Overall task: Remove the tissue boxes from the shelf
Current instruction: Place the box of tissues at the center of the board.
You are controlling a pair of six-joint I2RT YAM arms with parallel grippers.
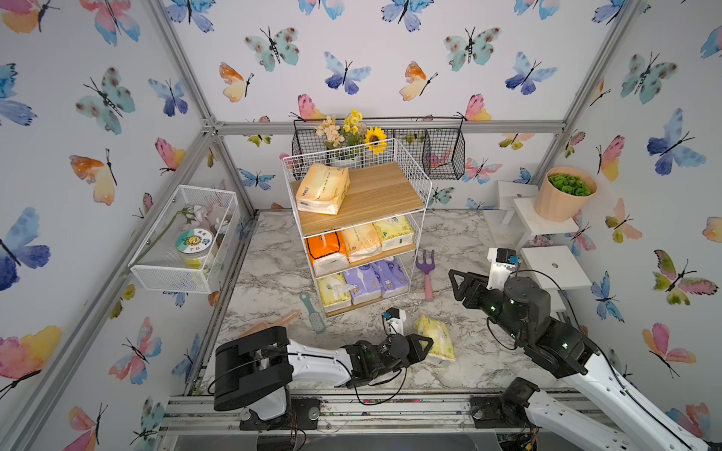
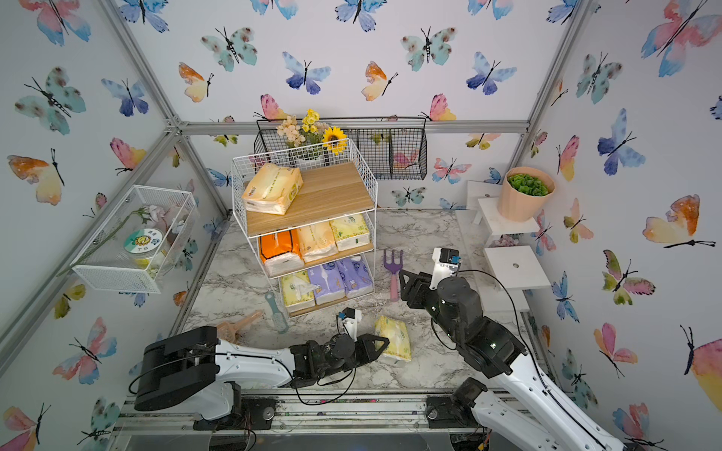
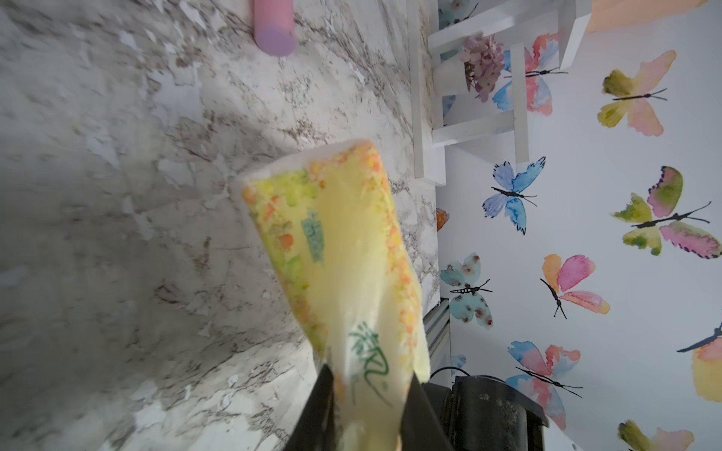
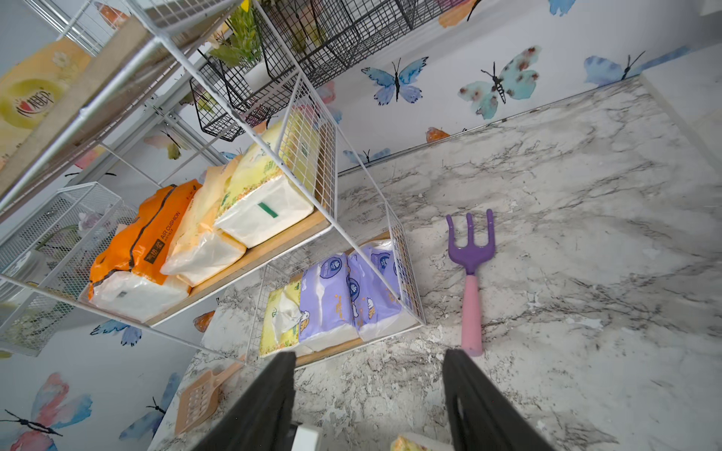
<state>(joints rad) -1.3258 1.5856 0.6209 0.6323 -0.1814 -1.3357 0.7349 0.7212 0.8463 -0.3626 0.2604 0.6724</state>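
My left gripper (image 1: 425, 343) is shut on one end of a yellow-green tissue pack (image 1: 436, 336), low over the marble table in front of the shelf (image 1: 415, 166). In the left wrist view the pack (image 3: 340, 250) sticks out from between the black fingers (image 3: 318, 406). A peach pack (image 1: 322, 188) lies on the top board. The middle board carries an orange pack (image 1: 326, 248), a peach one and a yellow-green one (image 1: 392, 232). One yellow pack (image 1: 334, 292) and two purple packs (image 1: 377, 279) sit on the bottom board. My right gripper (image 4: 369, 353) hangs open and empty to the right of the shelf.
A purple and pink garden fork (image 1: 426, 273) lies right of the shelf. A teal brush (image 1: 312, 312) and a peach scoop (image 1: 273, 323) lie at its front left. White steps (image 1: 554, 265) with a plant pot stand at the right wall. A white mesh box (image 1: 183, 238) hangs on the left wall.
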